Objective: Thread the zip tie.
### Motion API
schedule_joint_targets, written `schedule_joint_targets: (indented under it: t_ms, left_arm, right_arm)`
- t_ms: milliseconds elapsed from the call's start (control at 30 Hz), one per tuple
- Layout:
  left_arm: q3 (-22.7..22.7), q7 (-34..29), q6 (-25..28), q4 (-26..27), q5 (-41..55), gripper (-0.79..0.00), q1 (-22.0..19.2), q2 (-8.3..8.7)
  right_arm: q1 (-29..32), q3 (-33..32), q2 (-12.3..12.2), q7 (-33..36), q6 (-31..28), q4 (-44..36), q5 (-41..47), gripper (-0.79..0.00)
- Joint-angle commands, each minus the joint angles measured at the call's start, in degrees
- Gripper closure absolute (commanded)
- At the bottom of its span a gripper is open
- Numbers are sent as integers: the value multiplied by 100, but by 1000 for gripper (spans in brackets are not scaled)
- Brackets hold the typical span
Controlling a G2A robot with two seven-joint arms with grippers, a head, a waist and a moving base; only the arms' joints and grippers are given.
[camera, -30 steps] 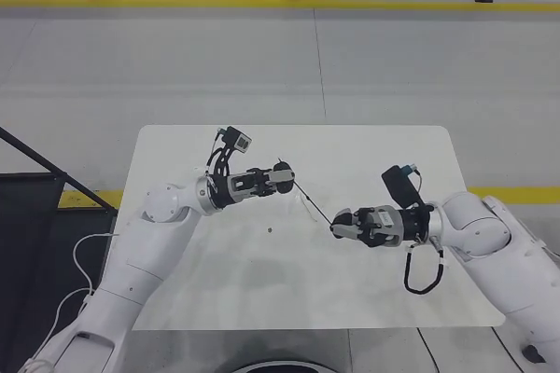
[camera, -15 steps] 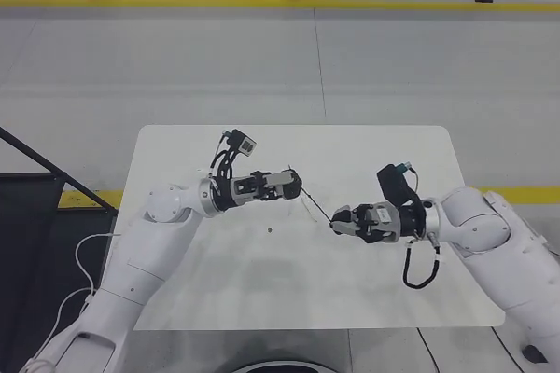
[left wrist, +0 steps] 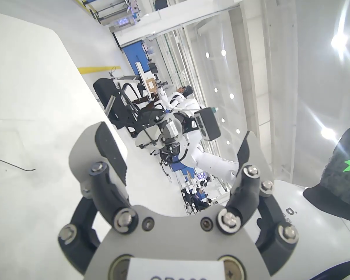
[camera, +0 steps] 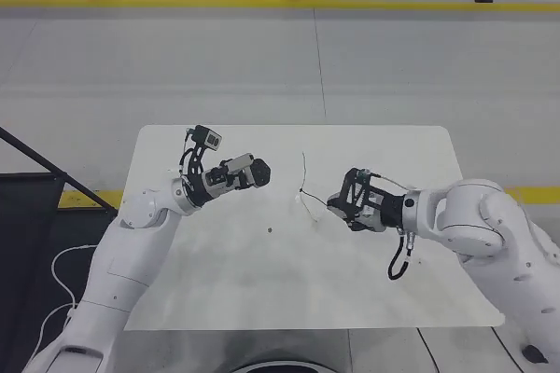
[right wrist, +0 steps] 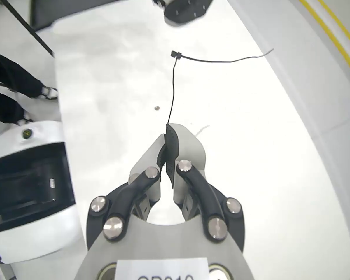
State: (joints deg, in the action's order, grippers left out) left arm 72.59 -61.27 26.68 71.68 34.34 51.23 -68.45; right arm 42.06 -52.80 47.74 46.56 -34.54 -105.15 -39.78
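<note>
A thin black zip tie (camera: 303, 177) hangs over the middle of the white table (camera: 392, 280). In the right wrist view its small square head (right wrist: 175, 54) sits at a bend. One stretch runs from the head to my right gripper (right wrist: 170, 135), the other trails off to a thin tip. My right gripper (camera: 334, 202) is shut on the end of the zip tie. My left gripper (camera: 259, 170) is off to the left of the tie, apart from it. Seen from the left wrist, the left gripper (left wrist: 175, 141) is open with nothing between its fingers.
A small dark speck (camera: 270, 227) lies on the table near the middle. A faint white streak (camera: 310, 210) lies close beside the right gripper. A black frame and cloth (camera: 19, 214) stand off the table's left side.
My left gripper has let go of the zip tie and drawn back to the left. My right gripper has turned and shifted slightly, and the tie now hangs from it alone.
</note>
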Motion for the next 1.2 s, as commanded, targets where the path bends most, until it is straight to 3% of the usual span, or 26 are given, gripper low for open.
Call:
schedule_joint_targets:
  t_ms: [0, 200, 733, 933, 1167]
  left_arm:
    - [145, 47, -15, 103, 38, -785, 129, 33]
    - [243, 56, -58, 197, 72, -785, 230, 57]
    - [243, 171, -97, 248, 6, -785, 262, 58]
    - [304, 788, -470, 409, -607, -785, 337, 94]
    - [347, 948, -637, 474, -686, -785, 404, 111]
  right_arm:
    - [6, 124, 31, 84, 267, -154, -447, 0]
    - [-129, 470, 168, 169, 723, -199, -1039, 0]
    - [-82, 528, 172, 259, 760, -305, -1294, 0]
    - [-309, 1068, 313, 1814, 1272, -734, -2367, 0]
    - [-968, 2097, 771, 3259, 1430, -377, -2927, 0]
